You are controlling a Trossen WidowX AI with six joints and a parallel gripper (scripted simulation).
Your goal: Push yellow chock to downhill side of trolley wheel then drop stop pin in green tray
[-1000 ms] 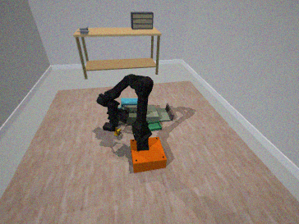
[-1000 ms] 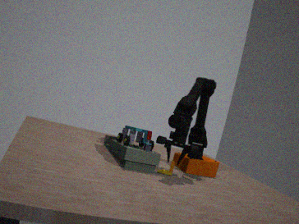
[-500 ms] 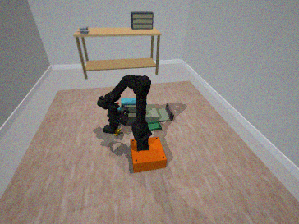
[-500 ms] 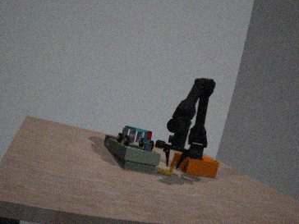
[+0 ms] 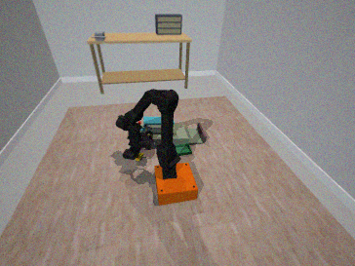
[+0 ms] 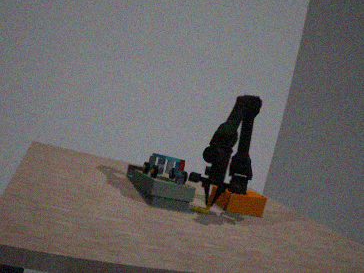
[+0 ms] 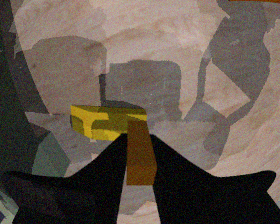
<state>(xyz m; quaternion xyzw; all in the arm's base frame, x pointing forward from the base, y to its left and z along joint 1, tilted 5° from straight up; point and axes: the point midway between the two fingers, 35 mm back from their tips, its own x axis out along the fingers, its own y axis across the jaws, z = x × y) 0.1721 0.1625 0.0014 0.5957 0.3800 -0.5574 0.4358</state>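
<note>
The yellow chock (image 5: 139, 157) (image 6: 200, 209) (image 7: 95, 121) lies on the tabletop beside the ramp (image 5: 191, 133) (image 6: 172, 190) (image 7: 50, 154). Its orange handle (image 7: 141, 159) stands between my fingers. My gripper (image 5: 138, 153) (image 6: 209, 203) (image 7: 136, 138) points down and is shut on that handle, a finger against each side. The blue-topped trolley (image 5: 158, 121) (image 6: 168, 157) stands on the ramp, partly behind the arm in the top view. The red pin head (image 5: 139, 123) (image 6: 182, 164) shows at one end of the trolley. The green tray (image 5: 184, 150) lies between ramp and arm base; it is hidden in the exterior view.
The orange arm base (image 5: 176, 188) (image 6: 246, 204) stands close to the tray and chock. The ramp's side wall is close beside the chock. A wooden bench (image 5: 138, 38) with a small drawer unit (image 5: 169, 24) stands far back by the wall.
</note>
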